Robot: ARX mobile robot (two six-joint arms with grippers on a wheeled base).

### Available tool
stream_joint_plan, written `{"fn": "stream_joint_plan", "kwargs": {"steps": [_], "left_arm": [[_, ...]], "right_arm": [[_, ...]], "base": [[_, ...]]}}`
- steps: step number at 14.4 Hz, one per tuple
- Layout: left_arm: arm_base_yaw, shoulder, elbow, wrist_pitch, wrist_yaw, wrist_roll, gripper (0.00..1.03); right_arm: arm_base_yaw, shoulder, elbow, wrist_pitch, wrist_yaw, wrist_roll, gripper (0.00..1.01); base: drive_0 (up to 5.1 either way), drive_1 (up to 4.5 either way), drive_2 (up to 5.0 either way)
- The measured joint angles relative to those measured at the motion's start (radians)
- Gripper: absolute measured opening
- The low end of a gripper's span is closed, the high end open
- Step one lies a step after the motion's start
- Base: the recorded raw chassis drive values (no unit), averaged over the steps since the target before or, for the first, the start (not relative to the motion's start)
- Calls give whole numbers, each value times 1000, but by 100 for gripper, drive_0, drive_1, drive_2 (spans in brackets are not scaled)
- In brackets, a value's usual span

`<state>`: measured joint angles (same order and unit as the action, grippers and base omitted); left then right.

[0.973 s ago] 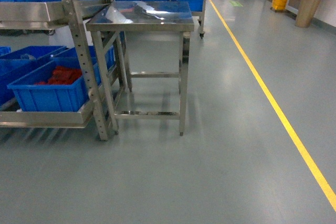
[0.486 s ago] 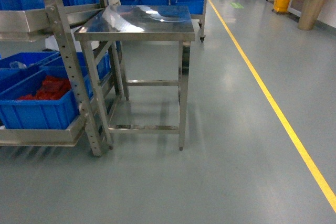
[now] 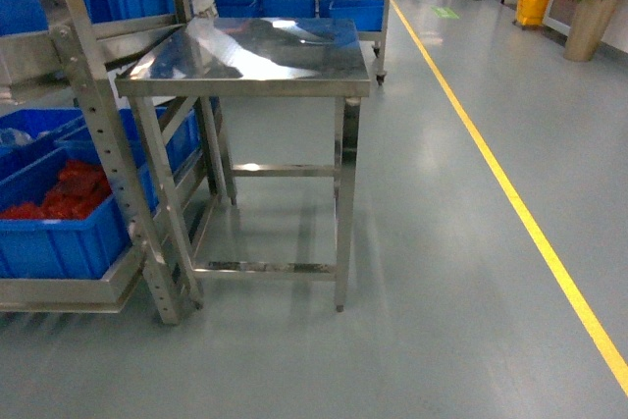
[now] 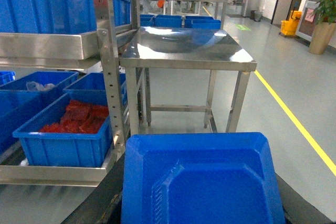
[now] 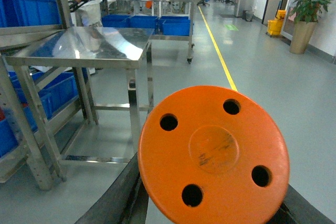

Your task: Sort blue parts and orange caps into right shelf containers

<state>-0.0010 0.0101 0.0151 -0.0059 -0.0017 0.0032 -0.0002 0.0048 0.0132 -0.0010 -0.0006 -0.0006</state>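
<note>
Two loads ride on the arms while we face the stainless-steel shelf [image 3: 93, 134], a perforated-post rack at nine o'clock in the head view. Neither arm shows in that view.

At about eleven o'clock, hard against the rack, is the bare-topped stainless-steel table [image 3: 255, 51]. Its corner and legs are the first hazard. If the base swings toward the rack too tightly, we judge an arm or the base could clip that corner.

On the lower tier sit the large rectangular bright-blue containers [image 3: 59, 233]. The nearest one holds a heap of reddish-orange pieces [image 3: 64, 193], too small for us to identify. Dropping a part into the wrong crate is the sorting risk, because the crates look alike from here.

A painted yellow floor line [image 3: 510, 193] runs away at three o'clock, well apart from our path.

The left gripper [image 4: 199, 216] appears pressed onto the blocky bright-blue plastic part [image 4: 202, 177], which fills the six o'clock half of the left wrist view between dark fingers. The right gripper [image 5: 210, 213] likewise appears to pinch the round orange cap with four holes [image 5: 212, 150], held face-up toward its camera.

Each part hides most of its own camera's lower field, so we judge the release will be nearly blind. A jolt while driving could also shift the smooth cap in its hold.
</note>
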Motion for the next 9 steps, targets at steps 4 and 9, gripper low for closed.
{"fn": "stream_joint_plan", "kwargs": {"steps": [4, 9], "left_arm": [[0, 0, 0, 0, 2, 0, 43], [0, 0, 0, -1, 0, 0, 43]], "right_arm": [[0, 0, 0, -5, 0, 0, 42], [0, 0, 0, -2, 0, 0, 42]], "base": [[-3, 430, -436], [2, 435, -431]]}}
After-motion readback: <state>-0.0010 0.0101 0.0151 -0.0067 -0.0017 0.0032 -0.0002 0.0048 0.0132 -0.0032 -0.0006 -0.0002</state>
